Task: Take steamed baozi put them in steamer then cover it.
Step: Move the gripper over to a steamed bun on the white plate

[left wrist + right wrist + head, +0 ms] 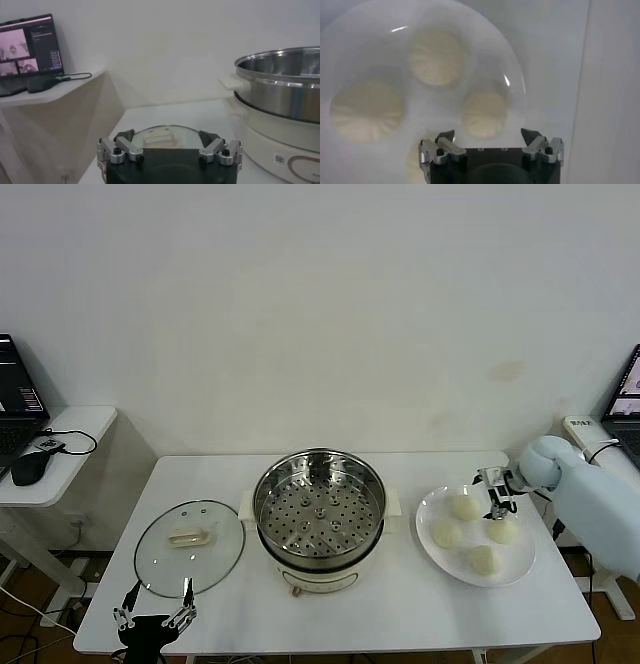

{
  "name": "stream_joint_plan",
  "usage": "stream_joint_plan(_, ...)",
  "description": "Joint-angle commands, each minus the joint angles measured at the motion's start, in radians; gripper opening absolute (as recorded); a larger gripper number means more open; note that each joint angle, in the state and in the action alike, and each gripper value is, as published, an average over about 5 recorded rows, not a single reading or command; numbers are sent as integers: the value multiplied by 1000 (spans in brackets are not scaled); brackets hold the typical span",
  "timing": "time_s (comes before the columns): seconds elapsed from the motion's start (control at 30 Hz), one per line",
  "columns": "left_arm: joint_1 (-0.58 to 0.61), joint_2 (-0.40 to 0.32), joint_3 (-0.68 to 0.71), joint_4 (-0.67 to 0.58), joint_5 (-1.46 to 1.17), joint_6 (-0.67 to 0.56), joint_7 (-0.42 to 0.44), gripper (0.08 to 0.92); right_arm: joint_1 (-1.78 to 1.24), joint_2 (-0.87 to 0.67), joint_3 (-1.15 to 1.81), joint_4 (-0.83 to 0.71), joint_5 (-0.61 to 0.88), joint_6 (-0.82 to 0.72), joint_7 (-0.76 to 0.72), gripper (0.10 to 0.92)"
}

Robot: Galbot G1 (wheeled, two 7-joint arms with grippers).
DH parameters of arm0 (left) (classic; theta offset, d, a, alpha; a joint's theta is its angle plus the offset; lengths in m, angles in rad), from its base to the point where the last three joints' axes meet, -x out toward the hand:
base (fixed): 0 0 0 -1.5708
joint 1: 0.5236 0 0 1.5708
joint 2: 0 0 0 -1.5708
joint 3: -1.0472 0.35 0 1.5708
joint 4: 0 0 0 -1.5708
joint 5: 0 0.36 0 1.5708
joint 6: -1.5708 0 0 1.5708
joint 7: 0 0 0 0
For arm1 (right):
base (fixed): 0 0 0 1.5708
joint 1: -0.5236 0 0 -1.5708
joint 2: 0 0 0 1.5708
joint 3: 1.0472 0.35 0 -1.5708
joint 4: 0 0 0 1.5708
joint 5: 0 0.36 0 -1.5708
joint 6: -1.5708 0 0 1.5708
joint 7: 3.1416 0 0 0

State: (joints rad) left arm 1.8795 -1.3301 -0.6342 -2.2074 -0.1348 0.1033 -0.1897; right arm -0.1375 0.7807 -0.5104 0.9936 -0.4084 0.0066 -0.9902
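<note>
Standing against a plain white wall, the white tabletop carries steamer, cover, buns; both hands, left and right, released.

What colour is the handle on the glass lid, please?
Cream, an oblong handle at the centre of the clear cover; it shows best in the head view.

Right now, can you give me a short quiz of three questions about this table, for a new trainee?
1. How many buns lie on the plate?
2. True or false: the lid is on the steamer.
3. Which gripper is above the plate: A) left gripper B) right gripper?

Key: 1. Four. 2. False; it lies on the table, on the steamer's left. 3. B.
</note>
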Motion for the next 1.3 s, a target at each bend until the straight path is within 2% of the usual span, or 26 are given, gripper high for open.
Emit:
stream_joint_plan(0.03,-1,1,-1,3,-1,2,1,823,29,41,-43,-57,-7,3,2,823)
stream_joint_plan(0.37,-8,4,-7,11,-6,2,2,823,19,89,-32,-113,-29,6,14,812)
stream_joint_plan(0.8,-15,7,-9,19,-12,2,2,823,10,112,-20,-140,-49,5,29,706)
stream_joint_plan(1.3,-10,7,-10,9,-14,1,1,823,11,87,-13,-108,-30,6,25,654)
